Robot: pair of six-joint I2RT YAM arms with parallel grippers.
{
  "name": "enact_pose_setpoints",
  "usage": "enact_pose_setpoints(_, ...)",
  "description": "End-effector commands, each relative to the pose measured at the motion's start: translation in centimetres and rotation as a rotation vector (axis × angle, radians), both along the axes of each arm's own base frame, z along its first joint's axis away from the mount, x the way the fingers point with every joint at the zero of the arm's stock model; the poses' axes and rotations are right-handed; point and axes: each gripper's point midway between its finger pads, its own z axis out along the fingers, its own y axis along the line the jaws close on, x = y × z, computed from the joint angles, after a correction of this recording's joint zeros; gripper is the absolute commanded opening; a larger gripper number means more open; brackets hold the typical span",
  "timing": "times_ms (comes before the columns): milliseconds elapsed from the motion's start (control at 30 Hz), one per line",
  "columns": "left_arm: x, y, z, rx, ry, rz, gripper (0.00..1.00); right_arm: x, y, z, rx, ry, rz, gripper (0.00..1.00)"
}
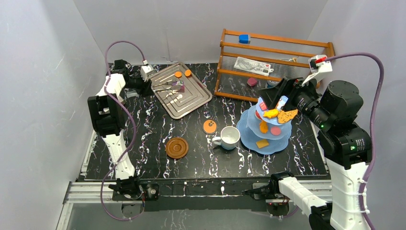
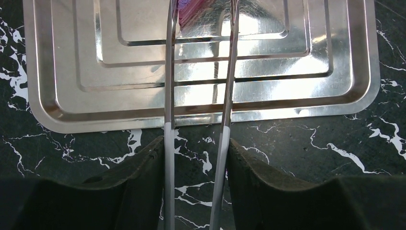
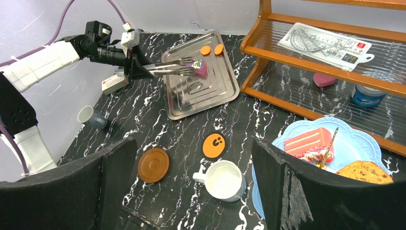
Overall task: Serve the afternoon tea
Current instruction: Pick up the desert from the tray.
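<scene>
Left gripper (image 2: 196,148) pinched tongs (image 2: 168,96) around a pink cake (image 3: 201,68) over the tray (image 2: 311,86); any slackening risked dropping it. Right gripper (image 3: 191,155) stood spread wide.

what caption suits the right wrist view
The left pincer holds tongs on a pink cake at the silver tray.

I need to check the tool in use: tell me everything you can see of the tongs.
The tongs are two slim, shiny metal arms, paler near the handle end. They lie roughly level, pinched between the jaws of the left gripper, and reach out over the tray. Their tips close on a pink pastry with a green top. Whether they touch the tray itself cannot be told.
</scene>
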Motion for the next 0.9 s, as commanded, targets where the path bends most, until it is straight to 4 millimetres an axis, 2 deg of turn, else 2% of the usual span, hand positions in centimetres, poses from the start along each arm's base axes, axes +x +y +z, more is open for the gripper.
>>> enact_pose_setpoints(0, 1.5, -0.6, 2.0, -0.011, -0.090, -0.038, 0.43, -0.3, 0.0, 2.1, 0.023, -0.061, -0.002, 0.99)
enact_pose_setpoints(133, 1.7, -1.0, 1.7, -0.015, -0.091, -0.041, 0.40, -0.3, -0.1, 2.3, 0.022, -0.061, -0.004, 0.99)
enact_pose_setpoints(333, 0.9, -1.6, 2.3, -0.026, -0.085, -0.035, 0.20, -0.6, 0.0, 2.6, 0.039, -0.069, 0.003, 0.99)
enact_pose_setpoints(433, 0.8, -1.6, 3.5, -0.035, -0.103, -0.011, 0.13, -0.9, 0.0, 2.5, 0.042, -0.071, 0.004, 0.99)
enact_pose_setpoints(533, 0.9, -1.9, 4.7, -0.058, -0.112, 0.019, 0.00, -1.2, 0.0, 2.7, 0.050, -0.079, 0.005, 0.99)
enact_pose_setpoints(867, -1.3, -4.9, 6.2, -0.066, -0.047, 0.064, 0.00, -1.9, -0.3, 2.6, 0.047, -0.109, 0.005, 0.99)
